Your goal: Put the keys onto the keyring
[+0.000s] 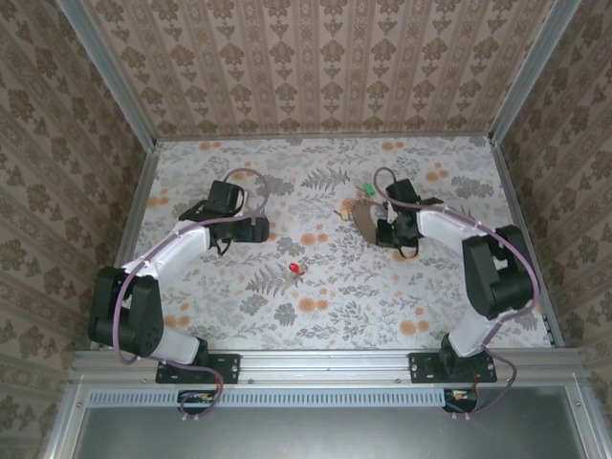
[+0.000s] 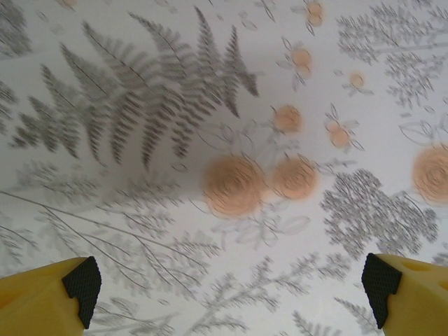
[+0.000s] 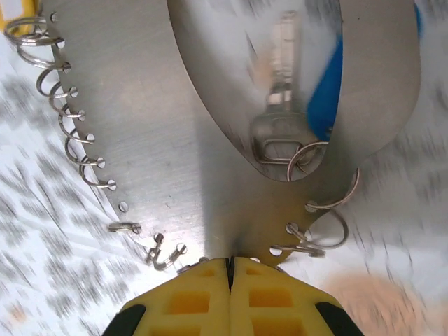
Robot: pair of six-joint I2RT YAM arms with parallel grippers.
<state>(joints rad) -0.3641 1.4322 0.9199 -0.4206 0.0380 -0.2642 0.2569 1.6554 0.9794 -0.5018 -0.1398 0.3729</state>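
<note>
I log: left fingers (image 2: 80, 283) apart above open desk (image 2: 140, 231) | right fingers (image 3: 196, 301) pinched shut on keyring (image 3: 161, 140) edge | key (image 3: 278, 115) on its small ring blurred | red key (image 1: 295, 269) loose mid-desk.

A table (image 1: 363, 287) with a cloth of grey ferns and orange flowers sits inside brown patterned walls (image 1: 316, 67) at 9, 12 and 3 o'clock.
</note>
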